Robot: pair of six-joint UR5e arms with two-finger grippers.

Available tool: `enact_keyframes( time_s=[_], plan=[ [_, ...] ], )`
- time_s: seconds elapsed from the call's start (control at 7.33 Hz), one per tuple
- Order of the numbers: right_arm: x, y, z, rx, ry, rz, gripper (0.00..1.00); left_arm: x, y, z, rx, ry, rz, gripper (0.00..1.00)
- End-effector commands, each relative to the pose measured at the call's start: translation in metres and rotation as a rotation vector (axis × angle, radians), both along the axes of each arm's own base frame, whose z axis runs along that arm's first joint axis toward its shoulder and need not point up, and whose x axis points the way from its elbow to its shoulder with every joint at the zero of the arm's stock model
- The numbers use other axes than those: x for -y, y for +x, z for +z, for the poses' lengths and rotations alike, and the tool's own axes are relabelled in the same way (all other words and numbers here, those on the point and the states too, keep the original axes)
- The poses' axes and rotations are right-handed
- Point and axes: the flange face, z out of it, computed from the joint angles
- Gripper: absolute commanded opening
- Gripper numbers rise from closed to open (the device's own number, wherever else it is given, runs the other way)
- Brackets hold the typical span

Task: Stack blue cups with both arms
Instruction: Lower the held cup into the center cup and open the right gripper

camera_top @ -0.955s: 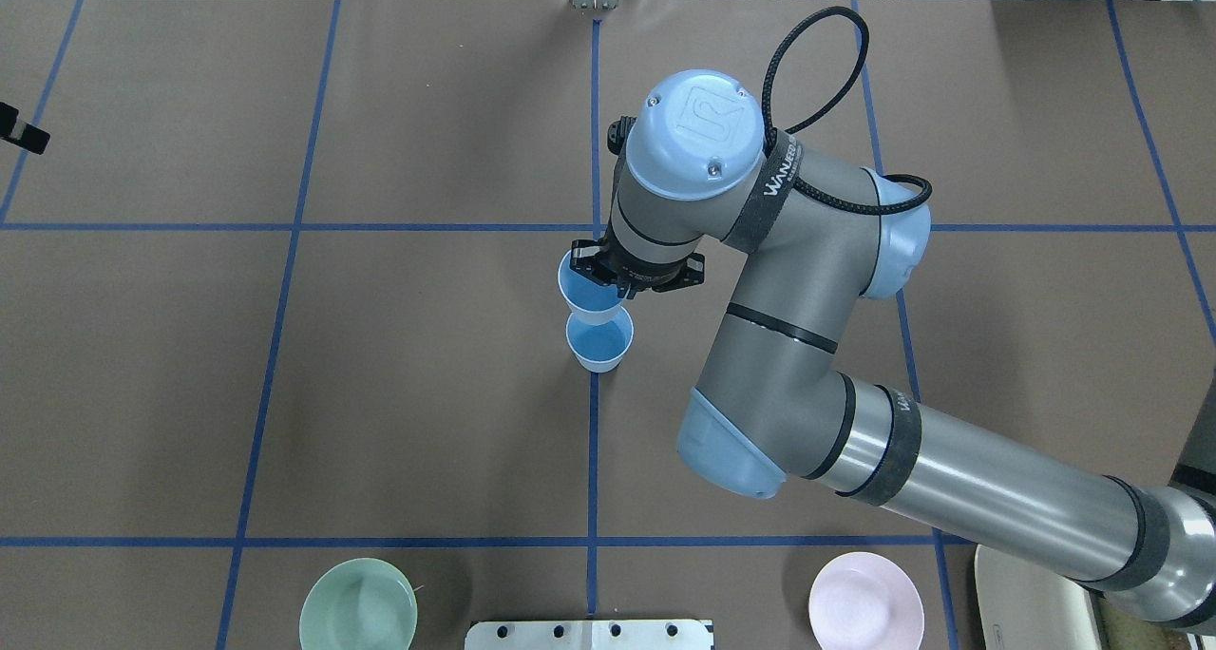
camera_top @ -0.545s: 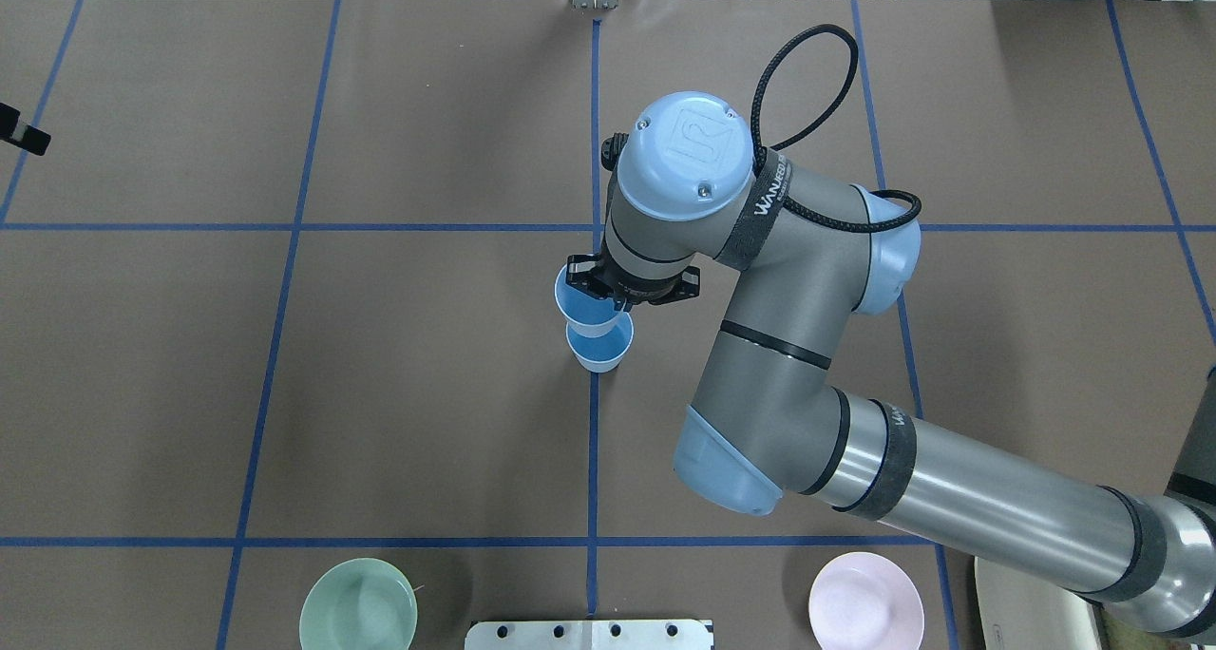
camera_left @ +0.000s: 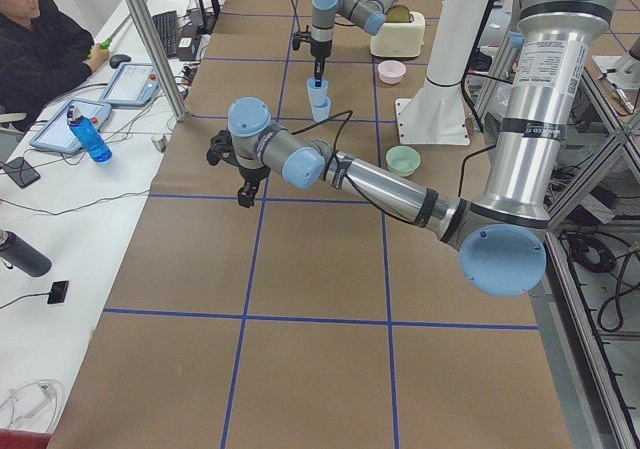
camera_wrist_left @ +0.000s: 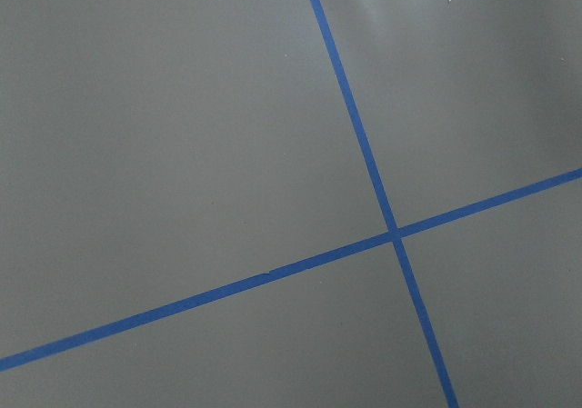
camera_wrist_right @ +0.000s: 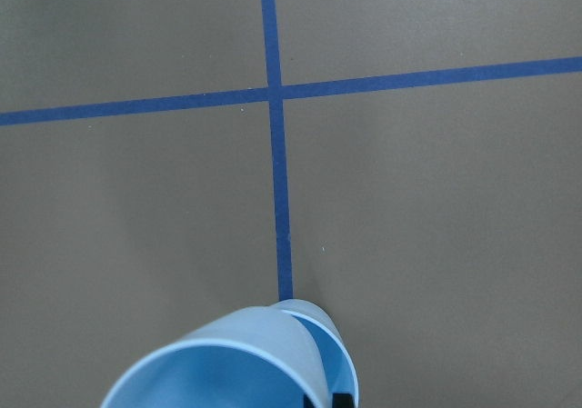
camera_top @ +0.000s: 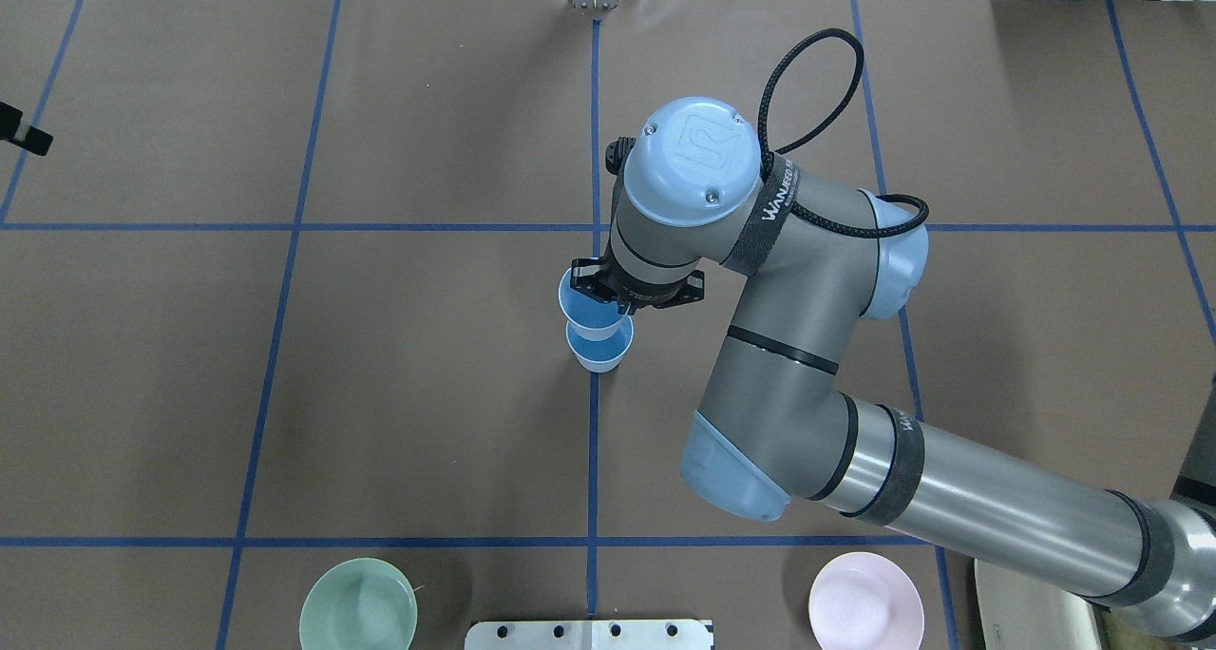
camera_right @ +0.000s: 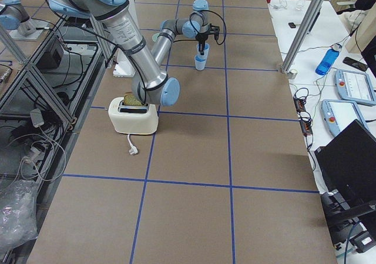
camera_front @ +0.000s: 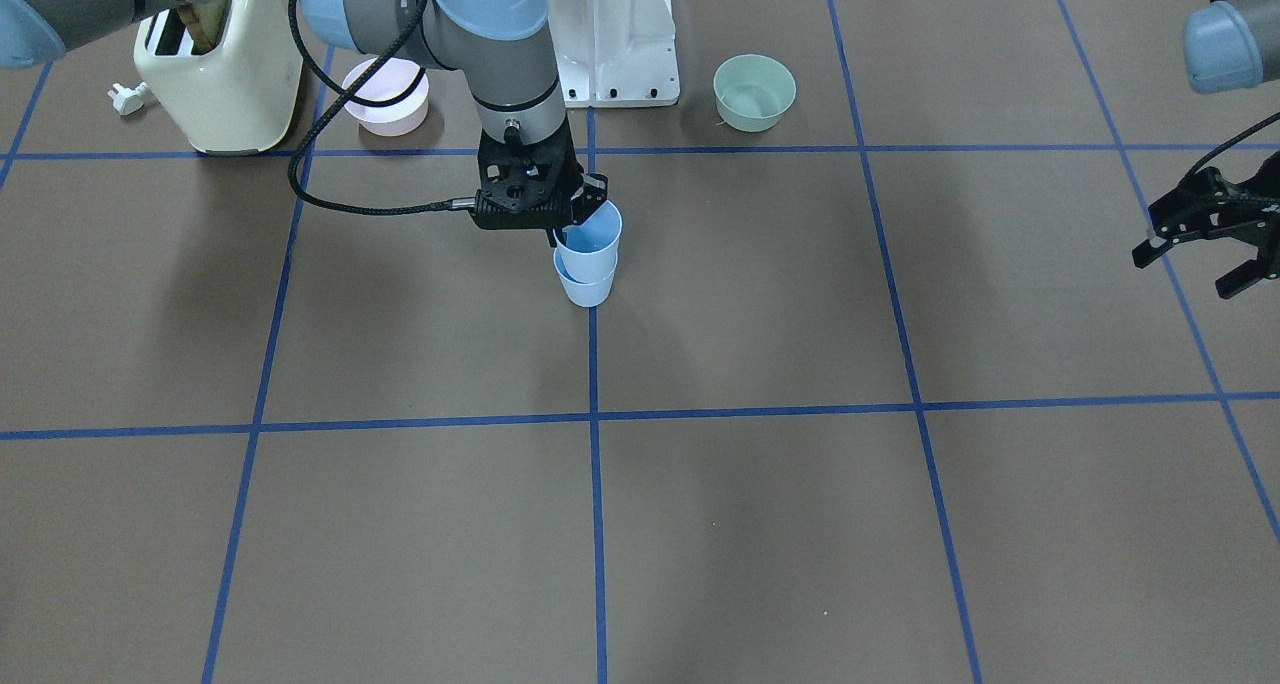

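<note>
Two pale-blue cups stand at the table's middle on a blue tape line. The lower cup (camera_front: 587,287) (camera_top: 600,351) stands upright on the table. My right gripper (camera_front: 575,220) (camera_top: 608,291) is shut on the rim of the upper cup (camera_front: 591,232) (camera_top: 583,300), whose bottom sits in the lower cup's mouth, slightly tilted. The right wrist view shows the upper cup (camera_wrist_right: 227,363) with the lower cup's rim (camera_wrist_right: 344,364) behind it. My left gripper (camera_front: 1180,276) is open and empty, far off at the table's side, above bare paper.
A cream toaster (camera_front: 225,74), a pink bowl (camera_front: 385,99), the white pedestal (camera_front: 610,34) and a green bowl (camera_front: 754,92) stand along the robot's edge of the table. An operator (camera_left: 40,39) sits at a side desk.
My right gripper has carried the upper cup a little toward the lower cup and down, so it overlaps the lower cup more. The lower cup has not moved.
</note>
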Motion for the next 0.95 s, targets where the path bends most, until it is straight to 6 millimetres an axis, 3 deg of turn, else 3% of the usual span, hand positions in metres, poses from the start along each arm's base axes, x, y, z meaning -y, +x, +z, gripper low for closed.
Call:
enact_keyframes(
  time_s=[0.0, 0.14, 0.27, 0.41, 0.55, 0.82],
  plan=[
    [-0.0004, 0.0018, -0.0007, 0.002, 0.007, 0.005, 0.00, 0.0034, 0.0015, 0.0018, 0.000, -0.006, 0.001, 0.98],
    [-0.0021, 0.0027, -0.0026, 0.009, 0.011, -0.010, 0.00, 0.0040, 0.0017, 0.0017, 0.000, -0.006, 0.001, 0.98],
    [-0.0031, 0.0040, -0.0044, 0.013, 0.018, -0.016, 0.09, 0.0042, 0.0017, 0.0024, 0.001, -0.007, 0.001, 0.98],
    [-0.0031, 0.0040, -0.0054, 0.014, 0.020, -0.017, 0.32, 0.0048, 0.0019, 0.0046, 0.002, -0.010, 0.002, 0.98],
    [-0.0034, 0.0049, -0.0057, 0.016, 0.023, -0.016, 0.42, 0.0048, 0.0019, 0.0047, 0.002, -0.010, 0.002, 0.98],
    [-0.0034, 0.0049, -0.0047, 0.015, 0.022, -0.016, 0.90, 0.0048, 0.0020, 0.0046, 0.001, -0.011, 0.002, 0.98]
  ],
)
